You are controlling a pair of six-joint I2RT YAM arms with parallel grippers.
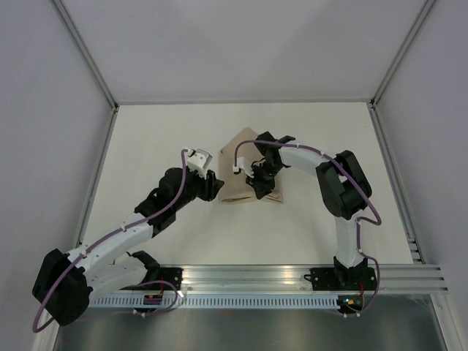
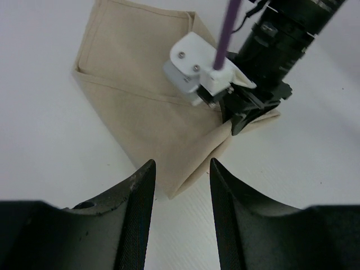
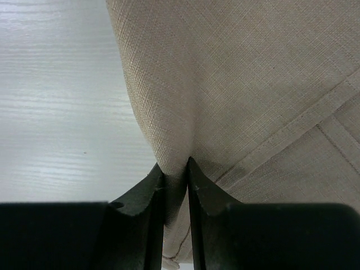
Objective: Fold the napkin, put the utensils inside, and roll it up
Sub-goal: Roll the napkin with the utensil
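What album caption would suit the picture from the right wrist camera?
The right gripper pinches a fold of the beige napkin between its dark fingers, with the white table alongside.

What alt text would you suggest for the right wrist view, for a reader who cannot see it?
The two dark jaws pinch a fold of the beige napkin, which fills most of the frame; bare white table shows at left.

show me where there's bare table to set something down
Bare: table left of the napkin to the wall; right of the right arm; near strip between the arms. Crowded around the napkin, with left gripper and right gripper.
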